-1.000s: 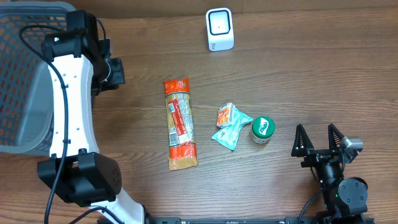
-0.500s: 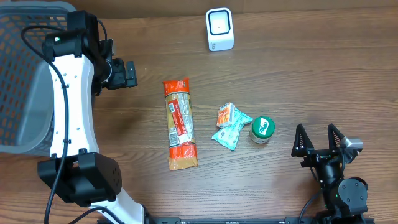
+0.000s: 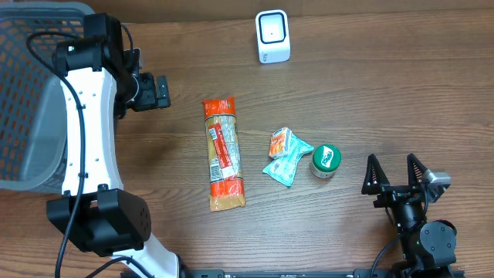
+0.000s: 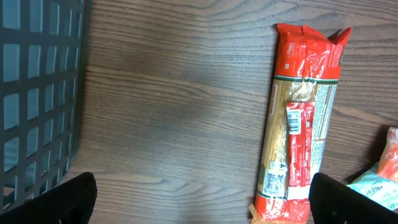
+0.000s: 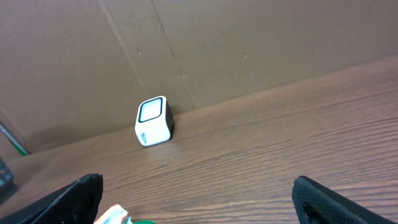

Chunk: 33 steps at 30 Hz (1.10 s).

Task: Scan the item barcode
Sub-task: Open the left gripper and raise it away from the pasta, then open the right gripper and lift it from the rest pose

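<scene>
Now your left gripper (image 3: 162, 91), at ten o'clock beside the basket (image 3: 31, 116), has sprung its jaws open from shut. It holds nothing and looks ready to pick. The right gripper (image 3: 394, 174) is released too. The pasta packet (image 3: 223, 153) lies mid-worktop (image 3: 386, 93), with the scanner (image 3: 273, 36) at twelve o'clock. The barcode is too small to make out.

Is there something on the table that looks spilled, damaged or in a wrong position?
Nothing stands out. The spaghetti pack lies flat, the green-lidded jar stands upright, and the scanner sits upright. The orange packet and the teal packet lie crumpled against each other, but nothing has spilled.
</scene>
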Each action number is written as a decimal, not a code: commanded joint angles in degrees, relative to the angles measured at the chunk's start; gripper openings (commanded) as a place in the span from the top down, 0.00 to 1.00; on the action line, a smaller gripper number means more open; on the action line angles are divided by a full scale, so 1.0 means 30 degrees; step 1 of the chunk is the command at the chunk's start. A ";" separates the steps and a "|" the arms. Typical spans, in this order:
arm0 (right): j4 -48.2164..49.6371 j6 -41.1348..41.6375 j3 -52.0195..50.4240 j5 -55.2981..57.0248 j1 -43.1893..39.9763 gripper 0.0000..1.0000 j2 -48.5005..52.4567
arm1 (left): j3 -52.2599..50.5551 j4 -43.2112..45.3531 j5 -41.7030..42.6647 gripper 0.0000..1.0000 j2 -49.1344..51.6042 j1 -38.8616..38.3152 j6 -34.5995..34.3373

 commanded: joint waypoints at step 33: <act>0.0124 -0.0233 -0.0197 0.0838 -0.0022 0.00 -0.0182 | 0.0357 -0.0036 0.0277 0.00 -0.0474 -0.0044 0.0284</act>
